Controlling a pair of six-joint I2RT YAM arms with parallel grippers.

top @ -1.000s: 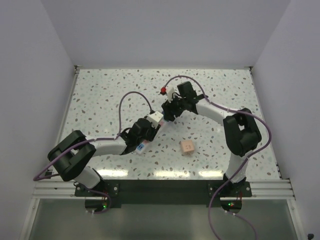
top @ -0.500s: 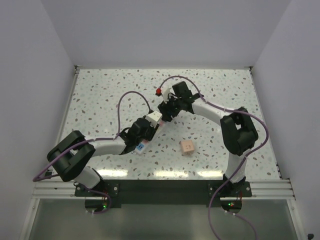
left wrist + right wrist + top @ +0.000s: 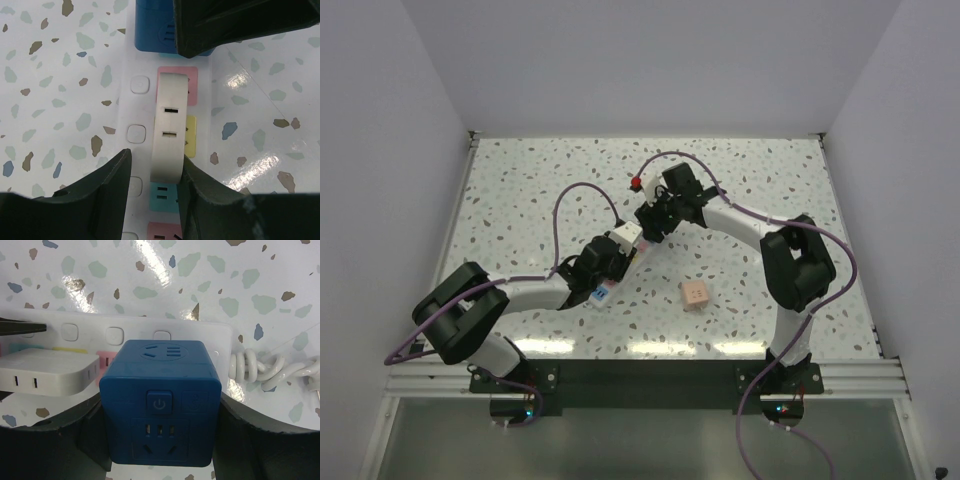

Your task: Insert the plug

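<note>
Plug (image 3: 160, 405) at power strip (image 3: 200, 335) — speckled terrazzo table (image 3: 520, 180), pale walls (image 3: 640, 60).

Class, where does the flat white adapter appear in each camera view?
Top external: white adapter, hidden at the left gripper's fingers.
Left wrist: white adapter at centre.
Right wrist: white adapter at left edge.
Shared landmark: blue cube, next to it in both wrist views.

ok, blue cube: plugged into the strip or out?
Cannot tell. The cube sits over the end of the strip in the right gripper, but its base is hidden in both wrist views.
</note>
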